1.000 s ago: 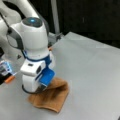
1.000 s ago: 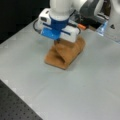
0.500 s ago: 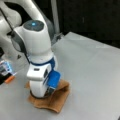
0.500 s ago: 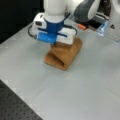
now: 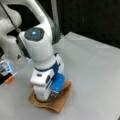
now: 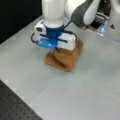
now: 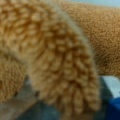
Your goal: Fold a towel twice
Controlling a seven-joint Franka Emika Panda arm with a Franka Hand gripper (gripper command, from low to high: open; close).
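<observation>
One gripper [image 6: 59,50], low over the towel [image 6: 65,58] and touching its top in both front views; whether clamped or loose, cannot tell. One towel only: orange-brown terry, bunched into a small thick bundle with a rolled front edge, lying on the grey table [image 6: 82,92] directly under the gripper [image 5: 53,93]. In the wrist view, a looped terry fold [image 7: 62,62] filling the frame, more cloth behind.

Small orange object [image 5: 9,79] well apart from the towel [image 5: 58,103], toward a front view's left.

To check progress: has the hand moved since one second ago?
Yes. In a front view the hand has shifted toward the view's right and lower, over the towel.
</observation>
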